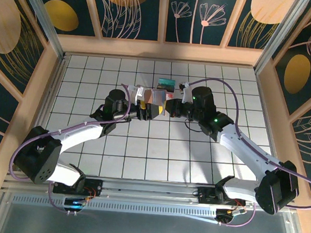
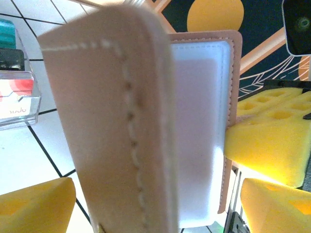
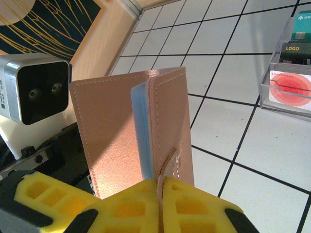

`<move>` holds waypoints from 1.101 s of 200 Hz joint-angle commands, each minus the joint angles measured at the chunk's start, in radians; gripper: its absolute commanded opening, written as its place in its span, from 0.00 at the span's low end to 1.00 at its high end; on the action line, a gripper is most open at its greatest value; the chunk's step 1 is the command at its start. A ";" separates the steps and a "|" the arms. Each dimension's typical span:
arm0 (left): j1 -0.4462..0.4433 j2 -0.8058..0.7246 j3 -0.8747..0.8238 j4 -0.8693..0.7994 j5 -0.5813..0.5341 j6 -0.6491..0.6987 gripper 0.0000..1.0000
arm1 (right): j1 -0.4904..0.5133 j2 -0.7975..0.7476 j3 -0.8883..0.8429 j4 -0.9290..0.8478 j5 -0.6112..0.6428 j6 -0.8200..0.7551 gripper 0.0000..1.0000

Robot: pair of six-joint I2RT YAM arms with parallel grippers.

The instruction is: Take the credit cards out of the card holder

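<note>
Top external / arms: both reach to mid-table (image 1: pixel 142 148), left gripper (image 1: pixel 144 109) and right gripper (image 1: pixel 171 107) face to face.
Top external / card holder (image 1: pixel 156 99): between the two grippers.
Top external / credit cards (image 1: pixel 165 84): on the tiles just beyond the holder, apart from it.
Left wrist / left gripper: released, yellow pads (image 2: pixel 36 204) spread either side of the upright holder.
Left wrist / cards: in clear stand (image 2: pixel 17 104) at left.
Right wrist / right gripper: clenched on the holder's lower edge, at the strap tab (image 3: pixel 167 162).
Right wrist / holder: upright, leaves slightly parted, blue-grey sliver between.
Right wrist / cards: pink-white card (image 3: pixel 290 87) in front, teal card (image 3: pixel 301 24) behind.
</note>
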 commanded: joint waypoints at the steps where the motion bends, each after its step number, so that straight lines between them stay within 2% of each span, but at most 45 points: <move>1: -0.005 -0.011 0.022 -0.030 -0.025 0.021 0.86 | 0.009 -0.017 0.040 0.016 0.013 -0.019 0.00; 36: -0.005 -0.012 0.016 -0.037 -0.038 0.021 0.90 | 0.011 -0.022 0.045 0.012 0.016 -0.019 0.00; 56: -0.005 -0.016 0.017 -0.034 -0.033 0.020 0.99 | 0.013 -0.026 0.046 0.011 0.019 -0.019 0.00; 92: -0.017 -0.015 0.031 -0.016 -0.009 0.037 0.99 | 0.024 -0.023 0.049 0.015 0.027 -0.015 0.00; 140: -0.029 -0.002 0.056 -0.075 -0.044 0.064 0.99 | 0.034 -0.022 0.053 0.018 0.034 -0.016 0.00; 167: -0.029 -0.006 0.054 -0.079 -0.050 0.064 0.91 | 0.035 -0.030 0.052 0.013 0.042 -0.017 0.00; 211: -0.030 -0.015 0.055 -0.110 -0.084 0.067 0.87 | 0.036 -0.050 0.050 0.014 0.041 -0.017 0.00; 220: -0.029 -0.017 0.055 -0.119 -0.089 0.070 0.84 | 0.036 -0.053 0.047 0.013 0.043 -0.017 0.00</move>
